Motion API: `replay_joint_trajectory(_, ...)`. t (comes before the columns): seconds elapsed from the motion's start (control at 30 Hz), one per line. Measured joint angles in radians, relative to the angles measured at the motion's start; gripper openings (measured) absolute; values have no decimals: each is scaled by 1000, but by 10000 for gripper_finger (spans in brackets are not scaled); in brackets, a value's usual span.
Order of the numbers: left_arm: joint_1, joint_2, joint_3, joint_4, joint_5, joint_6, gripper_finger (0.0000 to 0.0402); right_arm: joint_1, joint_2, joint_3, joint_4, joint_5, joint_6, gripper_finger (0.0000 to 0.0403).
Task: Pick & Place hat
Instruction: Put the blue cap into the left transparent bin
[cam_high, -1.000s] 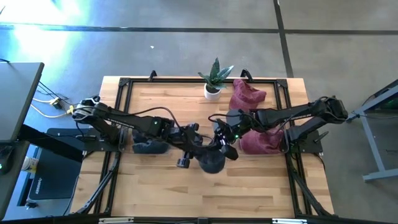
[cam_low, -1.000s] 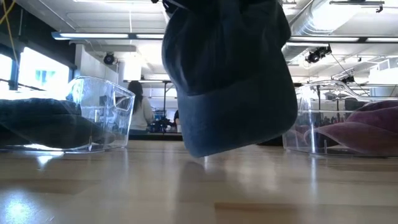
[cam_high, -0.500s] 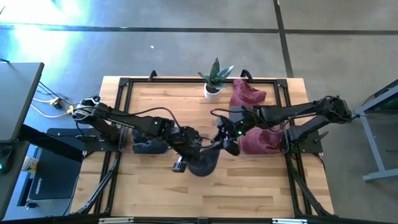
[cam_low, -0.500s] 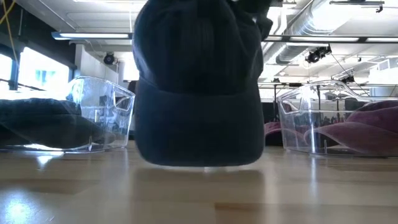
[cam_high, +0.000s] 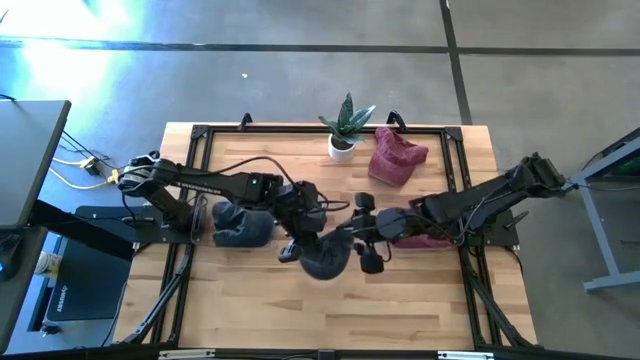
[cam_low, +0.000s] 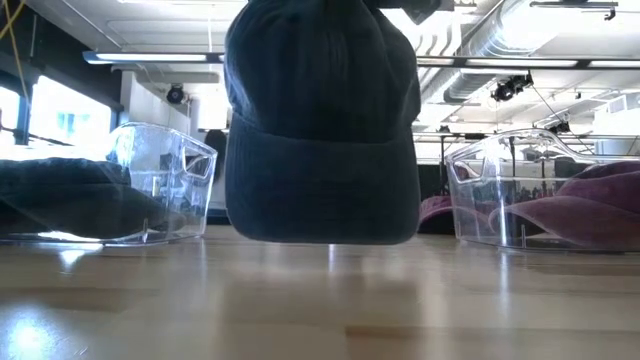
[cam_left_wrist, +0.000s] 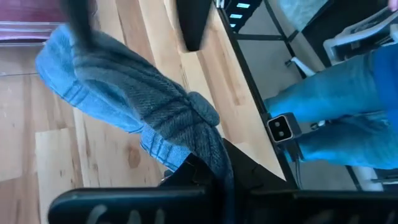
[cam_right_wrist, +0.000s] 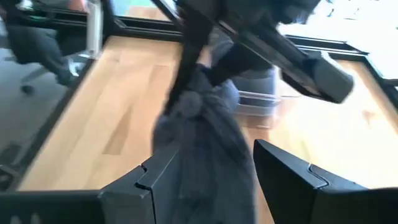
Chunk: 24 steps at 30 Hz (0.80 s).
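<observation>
The dark cap hangs in the air in front of the potted plant, toward the table's near edge, and the low view shows it clear of the wood, crown up and band hanging down. The left gripper has it pinched: in the left wrist view the twill runs straight down into the fingers, bunched where they clamp. The right gripper sits just beside the cap on the side away from the left arm, its 2 fingers spread apart with the fabric hanging between them, not yet squeezed.

This looks light and soft except for the stiff brim. The crown folds and sags wherever it is not supported, so a pinch on loose cloth will only drag a pleat along. The stitched band and the button at the top are firmer places, and the gathered knot of fabric showing in the right wrist view seems the best bite. Woven cotton should not slip much, and nothing here is fragile.

Left of the plant a clear bin holds another dark cap; right of it 2 maroon caps, 1 in a clear bin.
</observation>
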Motion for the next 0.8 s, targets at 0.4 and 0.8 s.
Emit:
replay_joint_trajectory(0.4,11,0,0,32,-1,-53,5,-78,48,-2,-2,-238,-86,137)
replay_joint_trajectory(0.8,22,-2,2,-23,-35,65,120,-111,41,-3,-23,-536,84,24)
